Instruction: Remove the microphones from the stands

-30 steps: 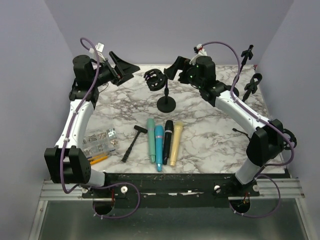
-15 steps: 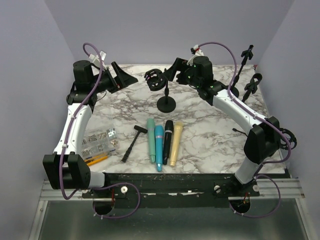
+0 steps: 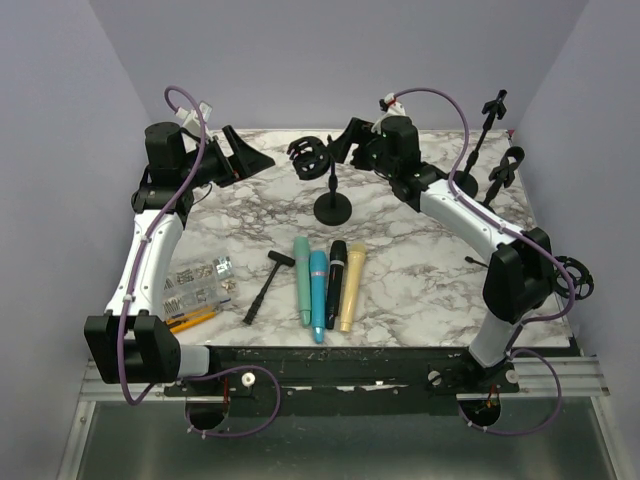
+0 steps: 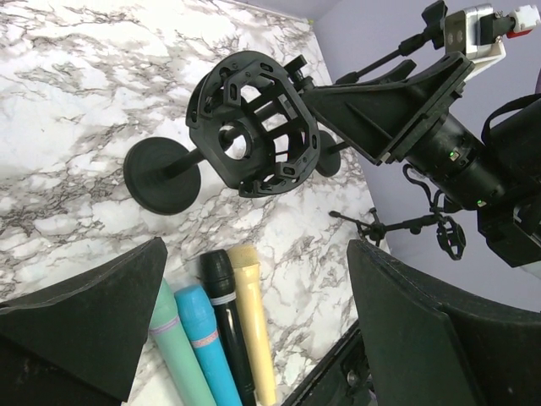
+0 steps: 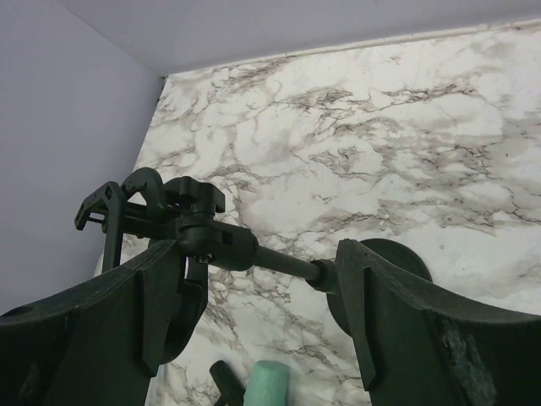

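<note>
Teal microphone point(image 5: 269, 382) cut by bottom edge, small hardware point(image 3: 200, 283) too tiny to identify

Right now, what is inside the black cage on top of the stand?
Nothing that I can see. The cage looks hollow from the left wrist view: only its own ribs and inner ring show, and nothing sits in it. The ribs hide the far side of its interior.

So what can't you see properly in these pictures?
- Left wrist view: the four microphones run off the bottom edge, so their lower ends are missing.
- Right wrist view: the stand base is partly behind a finger of the right pincer.
- Top view: the bits in the clear box are too small to name.
</note>
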